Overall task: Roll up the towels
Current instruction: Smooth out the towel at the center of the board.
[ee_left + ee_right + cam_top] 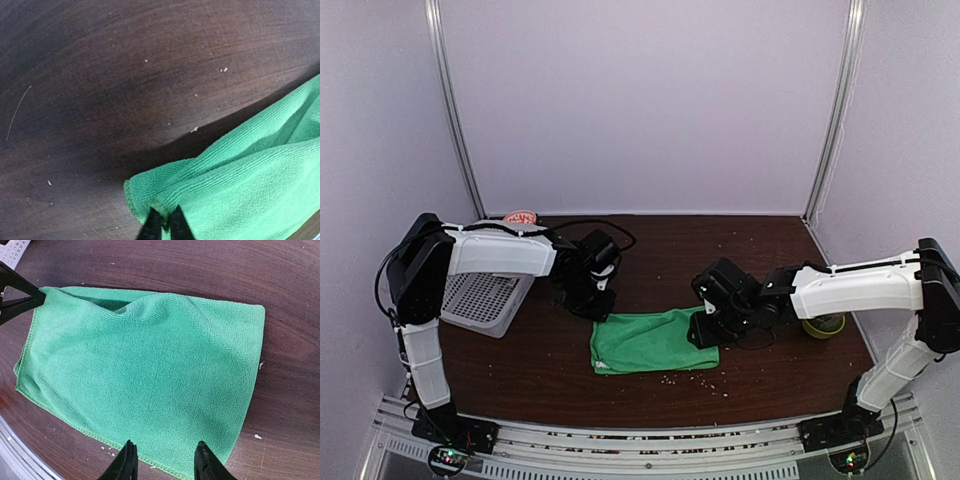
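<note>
On the dark wooden worktop (520, 370) a plain bright green cloth towel (650, 342) lay spread between both hands. The left hand (164, 220) was pinched on its far-left corner. The right hand (165, 460) stood part open over its right edge, gripping nothing. A white perforated basket (480, 300) sat at left with a pinkish cloth (522, 216) just behind it. A small green bowl (823, 325) sat at right, contents unclear. Wood showed all round the towel.

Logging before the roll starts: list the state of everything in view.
green towel: spread flat, unrolled, one corner pinched.
left gripper: jaws shut on that corner.
right gripper: jaws open over the opposite edge.
pinkish towel: at the back, mostly hidden behind the left arm.
</note>
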Robot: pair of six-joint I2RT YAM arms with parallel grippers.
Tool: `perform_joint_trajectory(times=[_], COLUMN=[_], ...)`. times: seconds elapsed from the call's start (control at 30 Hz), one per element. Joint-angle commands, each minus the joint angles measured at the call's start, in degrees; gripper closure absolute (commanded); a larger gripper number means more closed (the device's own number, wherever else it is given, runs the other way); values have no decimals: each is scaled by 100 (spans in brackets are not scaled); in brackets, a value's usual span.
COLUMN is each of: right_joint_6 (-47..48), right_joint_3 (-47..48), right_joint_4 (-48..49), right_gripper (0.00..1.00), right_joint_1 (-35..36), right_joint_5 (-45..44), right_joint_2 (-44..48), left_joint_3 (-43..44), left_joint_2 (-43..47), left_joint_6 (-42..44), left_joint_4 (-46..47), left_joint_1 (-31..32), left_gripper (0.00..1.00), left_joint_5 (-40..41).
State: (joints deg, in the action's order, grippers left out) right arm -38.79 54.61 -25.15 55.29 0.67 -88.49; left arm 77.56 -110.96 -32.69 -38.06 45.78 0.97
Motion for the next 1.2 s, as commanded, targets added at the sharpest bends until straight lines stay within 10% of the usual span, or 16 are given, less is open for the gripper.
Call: perform_joint_trajectory(times=[0.0,1.0,1.17], right_joint_6=[11,-402,-295], right_joint_3=[4,-913,-324], right_joint_4=[-87,-143,-596], right_gripper=[60,68,54], right_joint_1=[58,89,92], right_joint_5=[20,-54,-305], right_joint_2=[111,-83,267], left_joint_3=[2,-655,-277], left_joint_2=[-16,412,800], left_joint_6=[-57,-336,-161], left_joint_4=[203,383,135], left_joint_1=[-34,-122,-122], left_gripper=[100,100,72], left_joint_5=[-76,332,284])
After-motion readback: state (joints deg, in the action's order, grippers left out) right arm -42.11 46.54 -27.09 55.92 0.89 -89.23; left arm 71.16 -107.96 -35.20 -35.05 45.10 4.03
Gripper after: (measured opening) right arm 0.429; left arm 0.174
